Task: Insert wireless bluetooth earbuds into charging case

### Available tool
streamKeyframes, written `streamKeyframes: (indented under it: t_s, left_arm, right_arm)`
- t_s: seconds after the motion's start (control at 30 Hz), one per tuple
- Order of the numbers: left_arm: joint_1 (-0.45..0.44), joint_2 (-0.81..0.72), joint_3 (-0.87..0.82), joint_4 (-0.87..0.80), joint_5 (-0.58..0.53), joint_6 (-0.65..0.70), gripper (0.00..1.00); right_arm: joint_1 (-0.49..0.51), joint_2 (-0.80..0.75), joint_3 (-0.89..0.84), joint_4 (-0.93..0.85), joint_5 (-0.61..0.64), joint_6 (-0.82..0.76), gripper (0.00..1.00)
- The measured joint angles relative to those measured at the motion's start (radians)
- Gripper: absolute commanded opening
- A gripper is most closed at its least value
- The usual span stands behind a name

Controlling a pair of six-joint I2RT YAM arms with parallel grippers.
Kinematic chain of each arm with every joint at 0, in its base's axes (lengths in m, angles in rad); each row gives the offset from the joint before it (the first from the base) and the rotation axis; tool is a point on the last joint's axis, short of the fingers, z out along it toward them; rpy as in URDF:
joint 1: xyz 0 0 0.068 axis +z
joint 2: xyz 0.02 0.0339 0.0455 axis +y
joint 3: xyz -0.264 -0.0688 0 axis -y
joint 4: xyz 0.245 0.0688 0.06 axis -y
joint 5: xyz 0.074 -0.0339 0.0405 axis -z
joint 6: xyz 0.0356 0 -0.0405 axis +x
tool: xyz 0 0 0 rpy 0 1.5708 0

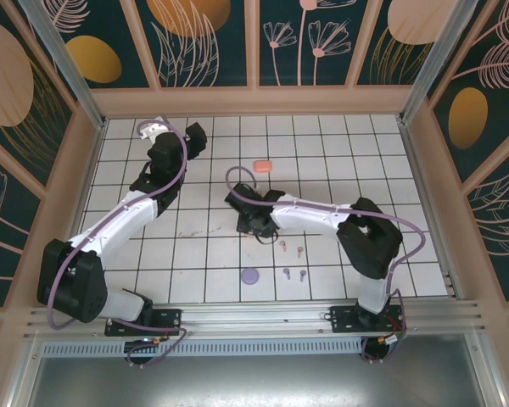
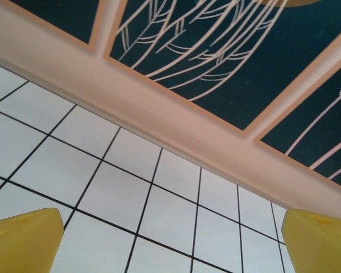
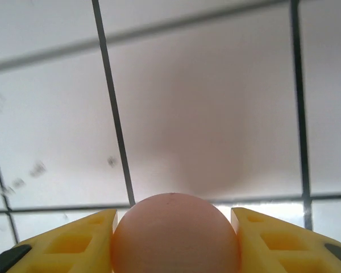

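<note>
Right wrist: peach case (image 3: 175, 242) gripped in the right hand (image 3: 174, 222); left wrist: left hand (image 2: 170, 224) wide open before the wall (image 2: 216, 62).

Right wrist view, six o'clock: the peach rounded thing (image 3: 175, 233) is blurred, and its lower half is cut off by the bottom edge, so seam and lid are anyone's guess. The yellow fingers (image 3: 74, 242) pressed on either side of it run off that same edge.

From above, the right gripper (image 1: 248, 226) is buried under its own wrist, tips hidden. At four o'clock from it the earbuds (image 1: 287, 272) are small, but their round heads and stems show.

Left wrist view: the left gripper (image 2: 170, 250) has both tips clipped at the bottom corners.
</note>
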Motion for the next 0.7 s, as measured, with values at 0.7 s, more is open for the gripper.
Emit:
streamKeyframes:
  t_s: [0.7]
  left_arm:
    - [0.0, 0.106, -0.284, 0.466, 0.417, 0.116, 0.99]
  right_arm:
    - [-0.354, -0.002, 0.093, 0.176, -0.15, -0.181, 0.39]
